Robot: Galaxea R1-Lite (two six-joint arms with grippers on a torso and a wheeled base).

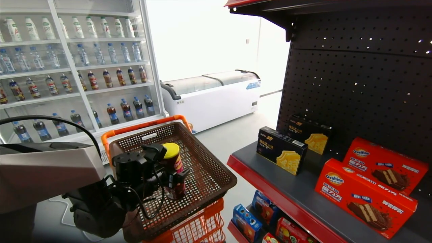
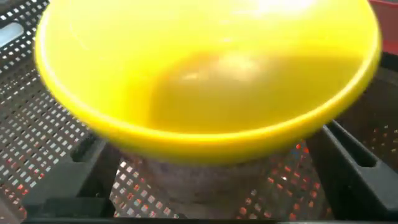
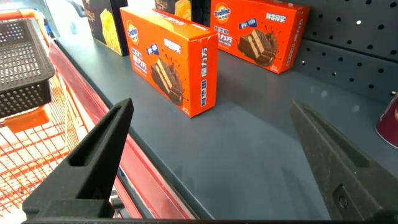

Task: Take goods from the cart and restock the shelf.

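Observation:
A tall canister with a yellow lid (image 1: 172,151) stands upright inside the brown basket (image 1: 211,168) on the orange cart (image 1: 199,227). My left gripper (image 1: 171,175) is open around its body below the lid. In the left wrist view the yellow lid (image 2: 205,81) is very close, with a black finger (image 2: 65,183) on either side of the canister. I cannot tell whether the canister rests on the basket floor. My right gripper (image 3: 211,155) hangs open over the grey shelf board (image 3: 249,143), holding nothing.
Two orange boxes (image 1: 364,195) and two black boxes (image 1: 281,150) stand on the shelf board (image 1: 303,189), with bare board in front of them. Orange boxes (image 3: 171,56) lie ahead of the right gripper. Lower shelves hold packets (image 1: 248,221). A drinks cooler (image 1: 67,67) and chest freezer (image 1: 212,98) stand behind.

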